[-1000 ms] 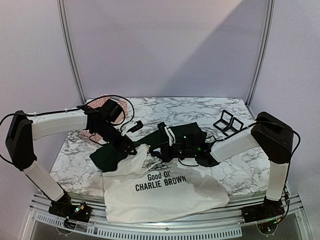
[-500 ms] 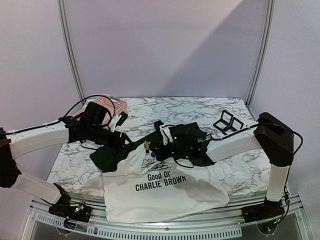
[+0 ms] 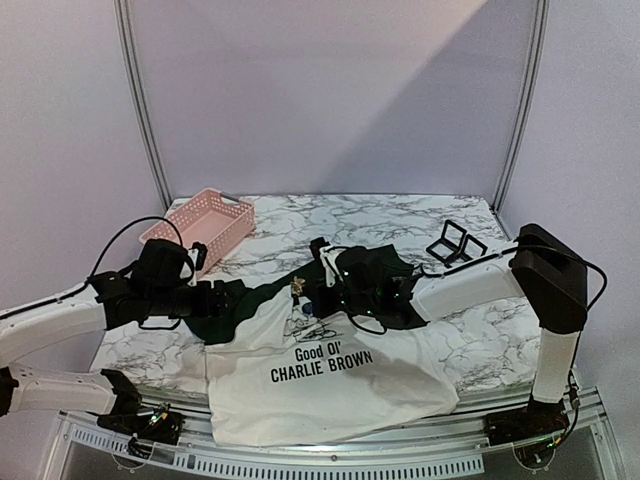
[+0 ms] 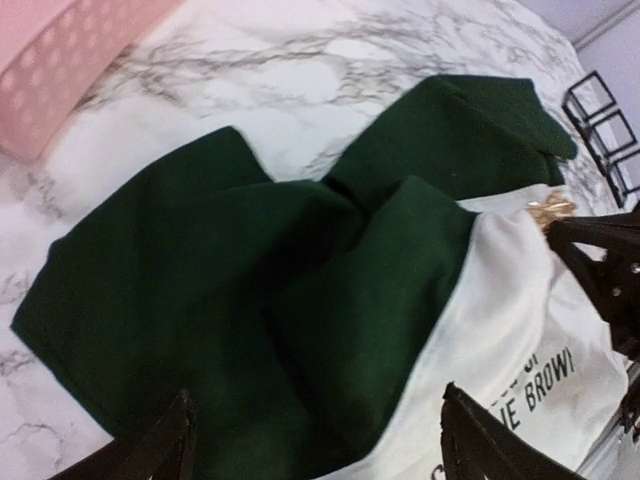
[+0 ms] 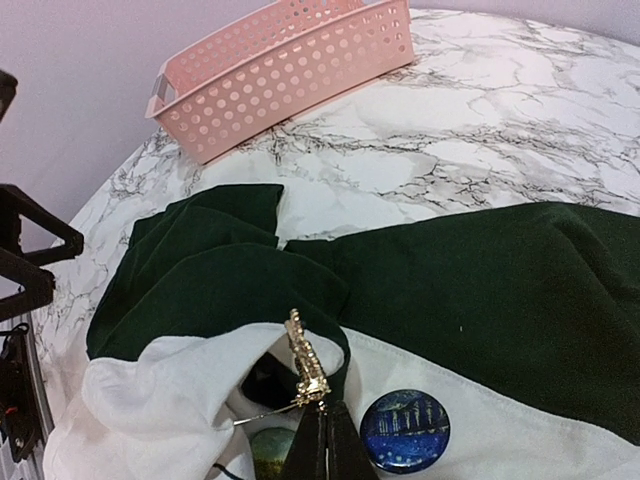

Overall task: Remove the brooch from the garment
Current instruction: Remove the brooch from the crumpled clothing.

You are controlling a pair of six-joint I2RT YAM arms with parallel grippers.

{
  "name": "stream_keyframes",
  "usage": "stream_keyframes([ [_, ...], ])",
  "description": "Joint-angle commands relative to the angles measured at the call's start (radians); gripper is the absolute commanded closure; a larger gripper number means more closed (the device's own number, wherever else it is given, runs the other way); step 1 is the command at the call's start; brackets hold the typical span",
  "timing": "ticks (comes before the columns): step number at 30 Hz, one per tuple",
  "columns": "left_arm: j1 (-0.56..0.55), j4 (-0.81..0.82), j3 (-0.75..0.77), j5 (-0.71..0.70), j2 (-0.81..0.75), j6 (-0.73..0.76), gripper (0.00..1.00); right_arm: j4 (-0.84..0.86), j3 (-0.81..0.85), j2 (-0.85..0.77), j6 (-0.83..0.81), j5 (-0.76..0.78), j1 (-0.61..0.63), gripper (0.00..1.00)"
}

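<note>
Now, on the marbled desk, I see the garment lying near the front edge, its white body lettered in black and its dark green sleeves rumpled behind. My right claw is pinched shut on the lower end of the gold brooch, which stands upright at the collar beside a round blue badge. My left claw gapes wide above the left sleeve, holding nothing. A pink basket sits back left.

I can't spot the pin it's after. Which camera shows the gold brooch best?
The right wrist view: the gold brooch stands large and sharp by the T-shirt collar. The top view shows only a tiny glint; the left wrist view shows it small and blurred, at right.
</note>
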Motion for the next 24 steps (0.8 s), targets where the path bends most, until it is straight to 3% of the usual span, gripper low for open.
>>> stream_keyframes([
  [1, 0.039, 0.014, -0.119, -0.125, -0.094, -0.137, 0.14, -0.04, 0.036, -0.003, -0.011, 0.07, 0.017, 1.0],
  [12, 0.112, 0.093, -0.312, -0.085, -0.206, -0.289, 0.12, -0.054, 0.052, 0.005, -0.008, 0.081, 0.026, 1.0],
  [17, 0.138, 0.125, -0.347, -0.093, -0.175, -0.303, 0.36, -0.06, 0.054, 0.004, -0.008, 0.085, 0.028, 1.0],
  [24, 0.154, 0.211, -0.368, -0.094, -0.124, -0.304, 0.5, -0.058, 0.052, 0.005, -0.004, 0.095, 0.03, 1.0],
])
